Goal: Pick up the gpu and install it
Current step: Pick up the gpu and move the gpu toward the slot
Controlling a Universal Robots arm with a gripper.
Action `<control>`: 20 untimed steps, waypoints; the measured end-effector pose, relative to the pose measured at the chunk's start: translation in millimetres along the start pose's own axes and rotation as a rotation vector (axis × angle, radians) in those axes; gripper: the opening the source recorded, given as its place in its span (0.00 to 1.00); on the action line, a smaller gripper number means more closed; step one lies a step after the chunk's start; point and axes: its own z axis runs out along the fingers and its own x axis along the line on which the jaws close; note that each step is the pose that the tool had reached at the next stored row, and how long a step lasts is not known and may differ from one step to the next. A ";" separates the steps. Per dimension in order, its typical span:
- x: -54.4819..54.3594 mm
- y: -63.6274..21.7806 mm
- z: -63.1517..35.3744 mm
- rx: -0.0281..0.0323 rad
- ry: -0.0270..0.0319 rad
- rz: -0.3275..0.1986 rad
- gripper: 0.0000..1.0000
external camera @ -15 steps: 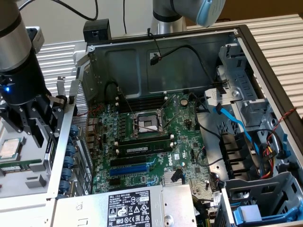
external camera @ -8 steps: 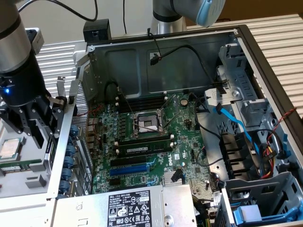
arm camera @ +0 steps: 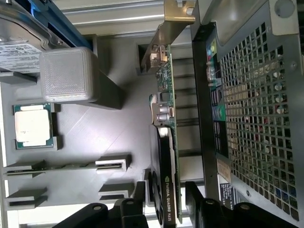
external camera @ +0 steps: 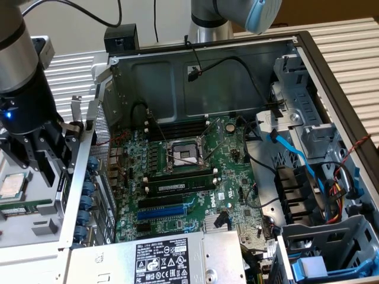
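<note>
Step in hand: pick-up, approach stage. By my reading the gpu is not yet being gripped, and nothing is being installed so far.
Arm: the arm (external camera: 23, 77) is reaching down outside the case (external camera: 195, 77), on the exterior view's left of it, close beside the case's perforated side wall (arm camera: 251, 118).
Pincer: the pincer (arm camera: 166, 197) is standing spread, with one of its fingers (arm camera: 137, 204) on each side of the gpu's black cooler. It is pinching nothing. Whether either pad is touching the cooler I cannot tell.
Gpu: the gpu (arm camera: 166, 142) is standing on edge in a holder of the grey tray (arm camera: 95, 133). It is outside the case and just beside the perforated side wall, with its silver bracket end pointing away from the pincer.
Other tray parts: a processor chip (arm camera: 32, 125) and a memory stick (arm camera: 61, 166) are sitting in their own pockets. Both are farther from the case than the gpu is, and apart from the pincer.
Inside the case: the motherboard (external camera: 195, 171) is lying on the case floor. A blue expansion slot (external camera: 163, 211) is sitting on the side of the board nearest the perforated side wall, with no card in it.
Next move calls for (judgement): closing squarely on the cooler block rather than on the bare green board, and lifting straight out of the holder. The case wall is standing so near that there is little room for tilting or drifting toward it.
</note>
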 end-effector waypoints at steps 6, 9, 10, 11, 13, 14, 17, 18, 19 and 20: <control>2.4 0.9 3.6 -0.0025 -0.0180 0.003 0.46; 2.8 0.5 3.8 -0.0028 -0.0192 0.002 0.46; 3.1 0.3 4.1 -0.0029 -0.0194 0.001 0.46; 3.2 0.1 4.4 -0.0028 -0.0193 0.001 0.46; 3.8 -0.5 5.0 -0.0028 -0.0193 -0.001 0.46; 3.8 -0.7 5.0 -0.0028 -0.0192 -0.001 0.46; 4.5 -0.8 5.4 -0.0028 -0.0198 -0.002 0.46; 4.9 -0.9 5.9 -0.0028 -0.0203 -0.002 0.46; 5.3 -0.8 6.6 -0.0029 -0.0211 -0.002 0.46; 5.8 -0.9 7.5 -0.0031 -0.0218 -0.002 0.46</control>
